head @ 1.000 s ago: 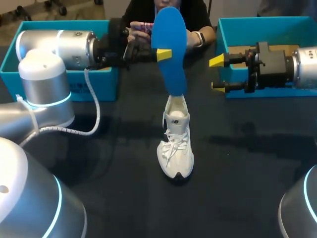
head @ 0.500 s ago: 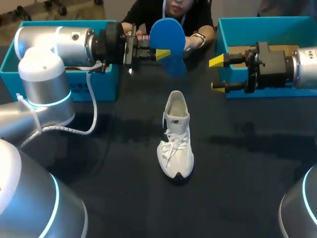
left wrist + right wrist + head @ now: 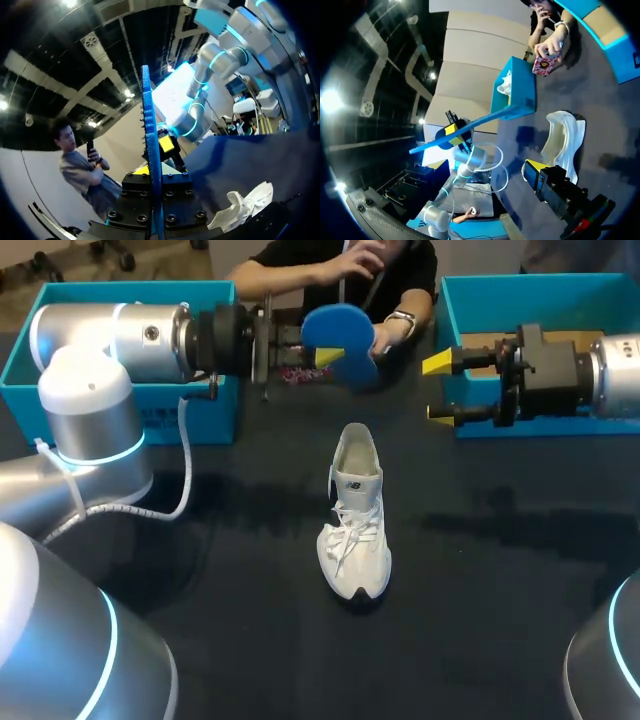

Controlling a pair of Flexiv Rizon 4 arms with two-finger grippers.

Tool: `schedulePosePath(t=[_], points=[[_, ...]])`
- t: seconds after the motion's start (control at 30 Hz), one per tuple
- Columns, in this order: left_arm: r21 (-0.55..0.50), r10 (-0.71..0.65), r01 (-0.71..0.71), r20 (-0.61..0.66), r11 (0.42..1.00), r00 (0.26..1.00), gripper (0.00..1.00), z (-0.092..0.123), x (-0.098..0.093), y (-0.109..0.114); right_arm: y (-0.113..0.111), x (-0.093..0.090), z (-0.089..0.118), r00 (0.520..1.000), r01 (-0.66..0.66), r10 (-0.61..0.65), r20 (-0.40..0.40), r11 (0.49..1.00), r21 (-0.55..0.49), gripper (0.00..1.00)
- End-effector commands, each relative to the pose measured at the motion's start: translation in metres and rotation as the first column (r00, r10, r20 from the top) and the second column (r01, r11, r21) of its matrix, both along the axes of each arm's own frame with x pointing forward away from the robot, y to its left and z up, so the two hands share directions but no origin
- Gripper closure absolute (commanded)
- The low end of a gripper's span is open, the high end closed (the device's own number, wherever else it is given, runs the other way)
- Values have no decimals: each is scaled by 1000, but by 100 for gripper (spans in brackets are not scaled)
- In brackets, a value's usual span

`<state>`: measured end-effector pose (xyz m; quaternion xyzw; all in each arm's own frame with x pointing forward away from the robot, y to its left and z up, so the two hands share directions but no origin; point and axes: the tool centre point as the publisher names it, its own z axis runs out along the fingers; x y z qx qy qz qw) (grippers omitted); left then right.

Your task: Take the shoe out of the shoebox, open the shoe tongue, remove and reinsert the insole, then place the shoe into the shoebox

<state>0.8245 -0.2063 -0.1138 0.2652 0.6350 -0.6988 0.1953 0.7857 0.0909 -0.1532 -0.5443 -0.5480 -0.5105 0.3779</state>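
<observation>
My left gripper pinched the blue insole tightly, lifted at 12 o'clock from the white shoe on the dark table, probably clear for reinsertion. My right gripper stood wide apart and empty at 2 o'clock.

Right gripper: both yellow tips show. White shoe sits on the dark table just ahead, at the gripper's 1 o'clock. Blue insole is edge-on at its 10 o'clock, pinched by the left gripper. Teal shoebox at the shoe's 11 o'clock, white paper inside. Second teal box at the shoe's 1 o'clock. A person's hand holds a phone between the boxes.
</observation>
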Motion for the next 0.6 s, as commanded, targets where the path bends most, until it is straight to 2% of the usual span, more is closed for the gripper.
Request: schedulePosePath(t=[0.03,0.13,0.17,0.23,0.27,0.53,0.6], points=[[-21,-5,12,331,1000,943,100,-6,1,1,2,0,-1,1000,2,-2,1,1000,-1,0],[-9,-15,22,473,1000,881,100,-11,5,3,2,0,-1,1000,2,-2,1,1000,-1,0],[8,-26,26,557,1000,830,100,-15,7,4,2,0,-1,1000,2,-2,1,1000,-1,0],[-8,-10,18,587,1000,810,100,-16,8,4,2,0,-1,1000,2,-2,1,1000,-1,0],[-1,-19,26,641,1000,767,100,-16,9,5,2,0,-1,1000,2,-2,1,1000,-1,0],[-1,32,-47,753,999,657,100,-26,17,2,2,0,-1,1000,2,-2,1,1000,-1,0],[-2,36,-58,803,998,594,100,-29,19,2,2,0,-1,1000,2,-2,1,1000,-1,0]])
